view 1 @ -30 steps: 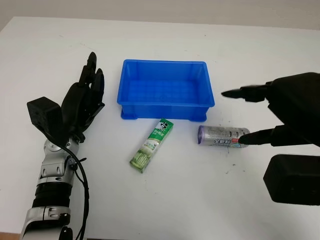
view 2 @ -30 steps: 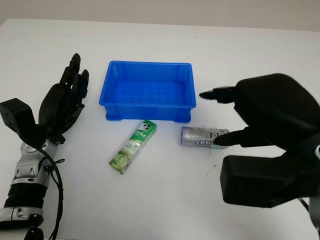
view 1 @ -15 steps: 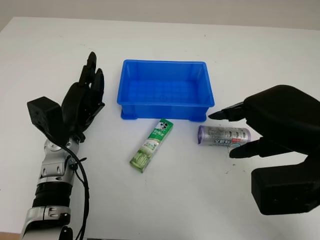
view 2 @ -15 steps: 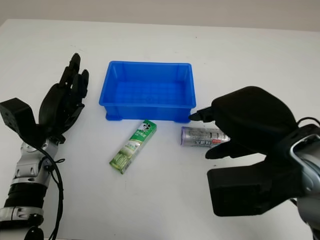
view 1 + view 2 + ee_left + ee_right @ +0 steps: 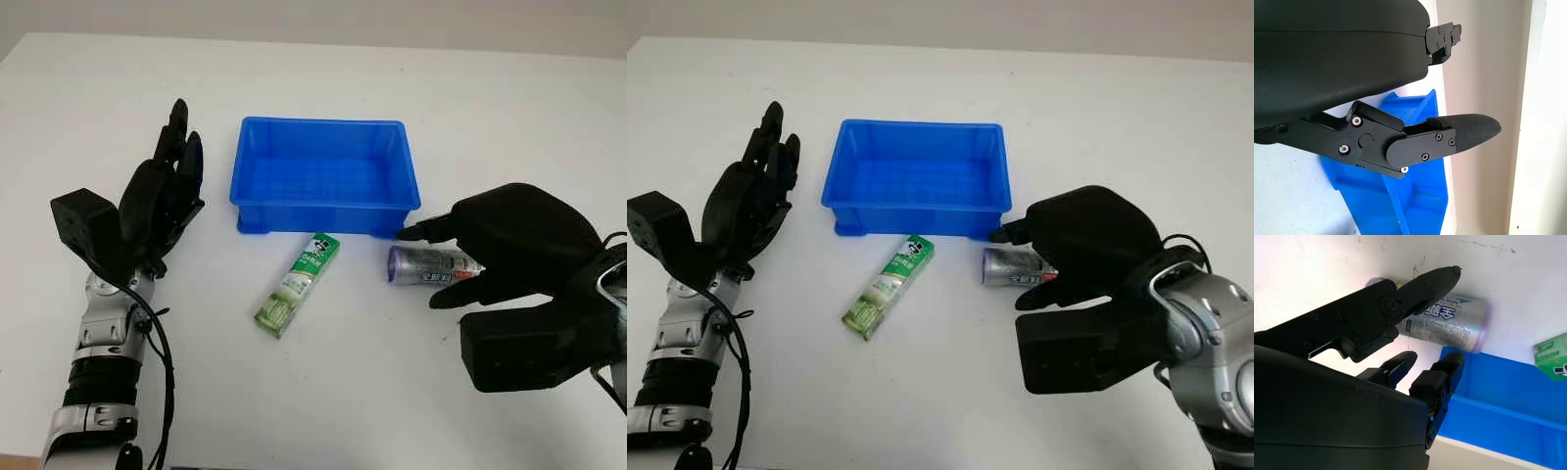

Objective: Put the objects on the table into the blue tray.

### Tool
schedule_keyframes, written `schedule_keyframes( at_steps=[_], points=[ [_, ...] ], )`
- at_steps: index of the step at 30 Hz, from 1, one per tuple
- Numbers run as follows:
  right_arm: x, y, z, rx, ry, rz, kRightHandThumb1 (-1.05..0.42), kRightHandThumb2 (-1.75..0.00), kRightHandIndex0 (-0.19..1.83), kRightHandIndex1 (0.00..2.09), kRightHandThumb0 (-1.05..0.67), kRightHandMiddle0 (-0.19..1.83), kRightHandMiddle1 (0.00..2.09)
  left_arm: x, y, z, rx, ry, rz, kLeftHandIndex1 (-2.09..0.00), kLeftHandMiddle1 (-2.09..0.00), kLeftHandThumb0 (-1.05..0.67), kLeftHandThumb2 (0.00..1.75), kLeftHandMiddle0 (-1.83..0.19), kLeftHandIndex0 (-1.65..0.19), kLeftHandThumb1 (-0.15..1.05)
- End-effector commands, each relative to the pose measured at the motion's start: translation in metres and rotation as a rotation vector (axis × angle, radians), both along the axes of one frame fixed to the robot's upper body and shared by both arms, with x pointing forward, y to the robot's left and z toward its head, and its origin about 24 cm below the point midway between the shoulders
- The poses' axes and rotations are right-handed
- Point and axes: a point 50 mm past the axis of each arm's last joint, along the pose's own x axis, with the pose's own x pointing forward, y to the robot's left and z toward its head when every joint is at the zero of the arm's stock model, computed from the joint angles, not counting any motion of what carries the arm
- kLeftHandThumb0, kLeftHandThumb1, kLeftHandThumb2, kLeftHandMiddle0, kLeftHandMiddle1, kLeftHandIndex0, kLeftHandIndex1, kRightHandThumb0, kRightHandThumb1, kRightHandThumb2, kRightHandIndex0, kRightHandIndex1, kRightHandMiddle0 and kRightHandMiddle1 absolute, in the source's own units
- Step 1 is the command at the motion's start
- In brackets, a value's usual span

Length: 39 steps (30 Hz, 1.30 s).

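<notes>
A silver can [image 5: 415,261] lies on its side on the white table, just in front of the blue tray's [image 5: 323,123] right corner. My right hand [image 5: 422,271] is open and hangs over the can's right half, with two fingers [image 5: 415,231] behind it and the thumb [image 5: 446,298] in front. In the right wrist view the thumb [image 5: 1422,281] crosses above the can [image 5: 1452,328], apart from it. A green toothpaste box [image 5: 298,284] lies slanted in front of the tray's middle. My left hand [image 5: 170,171] stands open to the left of the tray.
The tray is empty inside, and its near wall [image 5: 1508,382] stands close behind the can. White table stretches wide in front of the box and the can. The table's far edge runs behind the tray.
My right hand has moved left and lower, from beside the can's right end to straddling it. The can, box, tray and left hand have not moved.
</notes>
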Motion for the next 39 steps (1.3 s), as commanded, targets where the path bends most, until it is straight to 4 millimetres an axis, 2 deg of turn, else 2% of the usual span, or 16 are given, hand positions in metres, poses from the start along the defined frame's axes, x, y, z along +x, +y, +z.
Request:
schedule_keyframes(
  at_steps=[1, 6, 8, 9, 10, 11, 13, 14, 16, 18, 21, 22, 24, 27, 32, 39],
  points=[
    [0.002, 0.001, -0.005, 0.025, 0.010, 0.000, -0.82, -0.05, 0.73, 0.08, -0.58, 0.67, 0.05, -0.002, 0.001, 0.003, 0.001, -0.014, 0.004, 0.00, 0.00, -0.77, 0.62, 0.19, 0.19, 1.05],
    [0.005, -0.002, -0.011, 0.020, 0.012, -0.004, -0.82, -0.06, 0.80, 0.11, -0.56, 0.71, 0.07, -0.002, 0.002, 0.002, -0.003, -0.017, 0.004, 0.00, 0.00, -0.78, 0.61, 0.19, 0.19, 1.05],
    [0.006, -0.002, -0.013, 0.015, -0.003, 0.002, -0.81, -0.05, 0.92, 0.18, -0.56, 0.78, 0.10, -0.002, 0.002, 0.002, -0.002, -0.017, 0.002, 0.00, 0.00, -0.77, 0.61, 0.19, 0.19, 1.05],
    [0.006, -0.003, -0.014, 0.015, -0.008, 0.005, -0.81, -0.05, 0.81, 0.58, -0.56, 0.81, 0.09, -0.002, 0.002, 0.002, -0.001, -0.015, 0.001, 0.00, 0.00, -0.77, 0.61, 0.19, 0.19, 1.05],
    [0.006, -0.003, -0.014, 0.015, -0.011, 0.007, -0.80, -0.05, 0.64, 1.28, -0.55, 0.83, 0.09, -0.002, 0.002, 0.002, 0.000, -0.014, 0.001, 0.00, 0.00, -0.77, 0.61, 0.19, 0.19, 1.05],
    [0.006, -0.003, -0.015, 0.007, -0.010, 0.008, -0.80, -0.05, 0.51, 1.76, -0.54, 0.86, 0.09, -0.002, 0.003, 0.003, 0.001, -0.014, 0.001, 0.00, 0.00, -0.77, 0.61, 0.19, 0.19, 1.05],
    [0.007, -0.002, -0.015, -0.023, -0.009, 0.016, -0.81, -0.05, 0.48, 2.01, -0.53, 0.90, 0.11, -0.002, 0.003, 0.003, 0.004, -0.016, 0.000, 0.00, 0.00, -0.77, 0.61, 0.19, 0.19, 1.05],
    [0.007, -0.002, -0.014, -0.037, -0.008, 0.017, -0.81, -0.06, 0.44, 2.01, -0.53, 0.93, 0.13, -0.001, 0.003, 0.003, 0.004, -0.016, -0.001, 0.00, 0.00, -0.77, 0.61, 0.19, 0.19, 1.05],
    [0.007, -0.001, -0.014, -0.061, -0.005, 0.015, -0.83, -0.06, 0.48, 1.84, -0.53, 0.97, 0.19, -0.001, 0.003, 0.003, 0.003, -0.017, -0.001, 0.00, 0.00, -0.78, 0.61, 0.19, 0.19, 1.05],
    [0.007, -0.001, -0.014, -0.074, -0.003, 0.013, -0.84, -0.06, 0.53, 1.91, -0.52, 0.98, 0.34, -0.001, 0.003, 0.004, 0.000, -0.017, -0.002, 0.00, 0.00, -0.78, 0.61, 0.19, 0.19, 1.05],
    [0.007, 0.000, -0.014, -0.086, 0.000, 0.014, -0.85, -0.06, 0.60, 1.96, -0.53, 0.73, 1.06, -0.001, 0.003, 0.004, 0.001, -0.017, -0.001, 0.00, 0.00, -0.78, 0.61, 0.19, 0.19, 1.05],
    [0.007, 0.000, -0.014, -0.085, 0.003, 0.016, -0.86, -0.06, 0.60, 1.96, -0.53, 0.69, 1.16, -0.001, 0.003, 0.004, 0.001, -0.017, -0.001, 0.00, 0.00, -0.78, 0.61, 0.19, 0.19, 1.05],
    [0.007, 0.000, -0.013, -0.063, -0.001, 0.025, -0.87, -0.05, 0.66, 1.99, -0.53, 0.65, 1.52, 0.000, 0.003, 0.004, 0.001, -0.017, -0.001, 0.00, 0.00, -0.77, 0.61, 0.19, 0.19, 1.05],
    [0.007, 0.000, -0.012, -0.045, -0.017, 0.041, -0.90, -0.06, 0.69, 2.06, -0.52, 0.62, 1.80, 0.000, 0.003, 0.004, 0.003, -0.017, -0.001, 0.00, 0.00, -0.78, 0.60, 0.19, 0.19, 1.05],
    [0.007, 0.000, -0.010, 0.004, -0.010, 0.055, -0.95, -0.06, 0.75, 2.09, -0.49, 0.57, 2.05, 0.000, 0.003, 0.004, 0.001, -0.019, -0.002, 0.00, 0.00, -0.77, 0.60, 0.19, 0.19, 1.05],
    [0.005, 0.000, -0.005, 0.191, 0.009, 0.132, -0.96, -0.06, 0.84, 2.09, -0.45, 0.68, 2.09, 0.000, 0.002, 0.004, -0.004, -0.015, 0.001, 0.00, 0.00, -0.77, 0.59, 0.19, 0.19, 1.05]
  ],
)
